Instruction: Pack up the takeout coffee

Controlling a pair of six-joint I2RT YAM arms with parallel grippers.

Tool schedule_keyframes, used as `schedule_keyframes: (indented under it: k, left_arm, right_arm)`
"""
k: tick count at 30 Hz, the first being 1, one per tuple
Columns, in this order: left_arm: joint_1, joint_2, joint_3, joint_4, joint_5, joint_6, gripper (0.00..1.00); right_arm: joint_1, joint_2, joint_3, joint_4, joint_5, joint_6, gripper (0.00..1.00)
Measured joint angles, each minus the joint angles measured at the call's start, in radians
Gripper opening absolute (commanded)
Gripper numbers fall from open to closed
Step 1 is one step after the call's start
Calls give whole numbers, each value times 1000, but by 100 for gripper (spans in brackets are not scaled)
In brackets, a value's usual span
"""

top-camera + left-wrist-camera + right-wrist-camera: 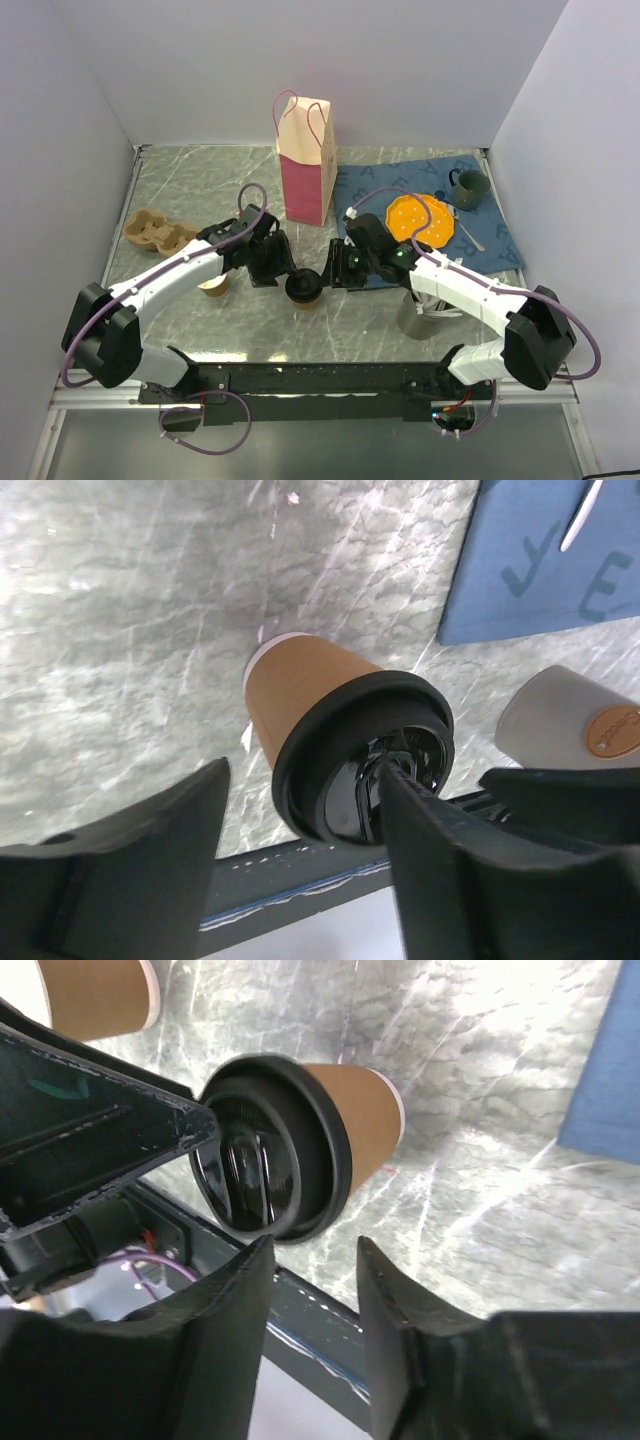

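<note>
The takeout coffee point(305, 287), a brown kraft cup with a black lid, stands upright on the marble table between my two grippers. In the left wrist view the coffee point(330, 730) is just beyond my open left gripper point(300, 780), and the right finger point(440, 860) overlaps the lid's top. In the right wrist view the coffee point(300, 1140) is just beyond the tips of my open, empty right gripper point(315, 1250). From above, the left gripper point(280, 268) is to the cup's left and the right gripper point(335, 272) to its right. The pink and cream paper bag point(305, 160) stands upright behind them.
A second brown cup point(213, 285) stands under my left arm. A cardboard cup carrier point(158, 232) lies at the left. A blue mat point(500, 240) holds an orange plate point(420, 218) and a green mug point(470, 188). A grey cup point(415, 315) stands by my right arm.
</note>
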Motion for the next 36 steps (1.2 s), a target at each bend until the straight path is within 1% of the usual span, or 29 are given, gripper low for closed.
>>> schedule_keyframes:
  k: [1,3,4,6,7,8,12,13,14,16,19,23,27,32,36]
  left_arm:
    - [0,0,10,-15,-8,3,83]
    - [0,0,40,-50,-24,11,90]
    - [0,0,56,-63,-38,14,93]
    - [7,0,82,-87,-68,19,97]
    - [14,-2,92,-98,-76,19,98]
    - [22,-6,95,-105,-87,20,99]
    - [92,-58,82,-147,-141,16,99]
    - [114,-84,74,-159,-158,16,99]
    - [134,-116,63,-172,-174,15,97]
    - [170,-183,40,-200,-217,11,97]
    - [189,-285,-3,-239,-257,-1,97]
    - [191,-409,-50,-284,-272,-38,97]
    - [191,-494,-74,-301,-274,-72,97]
    - [191,-541,-75,-334,-274,-105,97]
    - [191,-558,-76,-354,-262,-116,99]
  right_arm:
    - [0,0,10,-14,3,-16,58]
    - [0,5,45,-62,16,-43,65]
    - [1,12,70,-87,24,-58,70]
    - [8,34,134,-131,48,-84,74]
    - [12,47,166,-145,60,-96,80]
    - [16,61,199,-160,71,-107,81]
    - [51,134,324,-223,119,-150,82]
    - [64,160,356,-237,132,-163,82]
    - [78,187,388,-257,145,-175,82]
    - [103,238,447,-291,169,-197,83]
    - [134,294,504,-341,209,-224,82]
    - [152,333,536,-401,245,-253,82]
    - [158,349,537,-441,266,-281,83]
    - [163,350,536,-446,262,-301,83]
    - [177,350,536,-445,260,-304,84]
